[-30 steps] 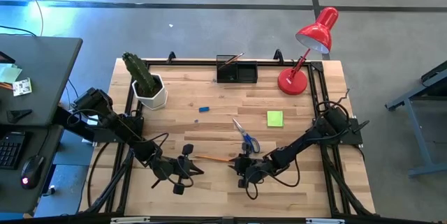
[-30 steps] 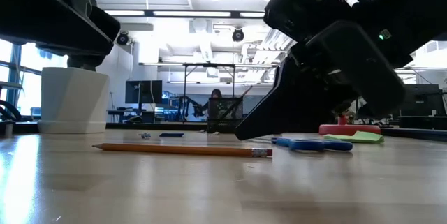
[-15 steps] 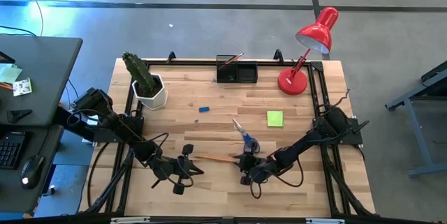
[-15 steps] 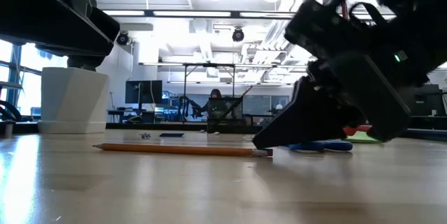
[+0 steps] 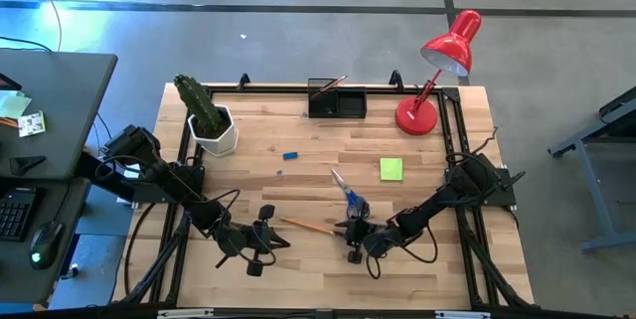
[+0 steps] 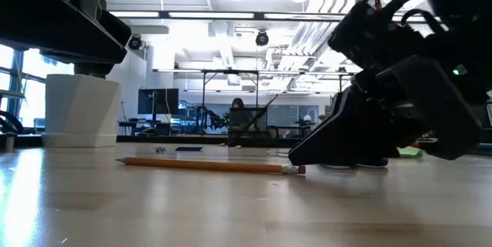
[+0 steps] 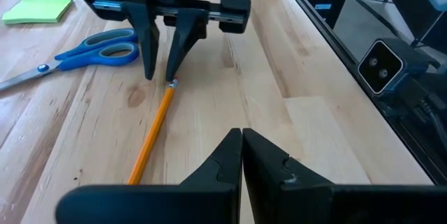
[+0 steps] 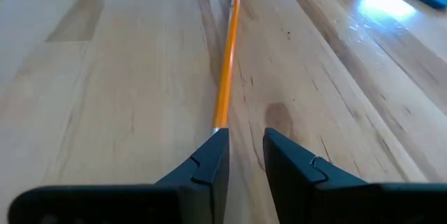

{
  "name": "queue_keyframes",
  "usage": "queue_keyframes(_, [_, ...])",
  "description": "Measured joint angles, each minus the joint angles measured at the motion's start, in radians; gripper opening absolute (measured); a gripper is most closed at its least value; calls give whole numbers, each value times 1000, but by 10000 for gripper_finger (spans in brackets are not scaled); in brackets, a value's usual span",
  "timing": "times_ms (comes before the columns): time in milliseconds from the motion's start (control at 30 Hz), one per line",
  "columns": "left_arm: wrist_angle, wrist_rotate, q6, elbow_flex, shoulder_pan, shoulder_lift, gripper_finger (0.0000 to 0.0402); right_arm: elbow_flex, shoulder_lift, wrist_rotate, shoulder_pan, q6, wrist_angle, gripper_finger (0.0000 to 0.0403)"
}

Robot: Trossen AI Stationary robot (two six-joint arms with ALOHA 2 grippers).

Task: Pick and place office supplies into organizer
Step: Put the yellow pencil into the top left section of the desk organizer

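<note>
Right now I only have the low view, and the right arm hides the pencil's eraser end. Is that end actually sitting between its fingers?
Observer: Not centred. In the right wrist view the right gripper is open, and the pencil ends at the tip of one finger, not in the gap.
Operator: And where is the left arm? I can't make it out from down here.
Observer: From above, the left gripper waits near the pencil's other end, fingers shut and holding nothing.
</note>
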Motion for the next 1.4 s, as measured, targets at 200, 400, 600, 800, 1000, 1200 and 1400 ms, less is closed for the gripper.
queue_keyframes(200, [0,-1,-12,0,0,0,3,1,0,13,14,-1,28,83])
queue_keyframes(400, [0,-1,-12,0,0,0,3,1,0,-9,14,24,28,83])
queue_keyframes(600, [0,-1,-12,0,0,0,3,2,4,-53,14,40,29,83])
queue_keyframes(800, [0,-1,-13,0,0,0,3,3,37,-52,14,76,35,83])
queue_keyframes(1000, [0,-2,-13,0,0,0,3,4,48,-25,22,69,37,83])
queue_keyframes(1200, [0,-2,-13,0,0,0,3,5,48,-27,23,71,22,70])
queue_keyframes(1400, [0,-2,-13,0,0,0,3,4,48,-30,22,64,18,15])
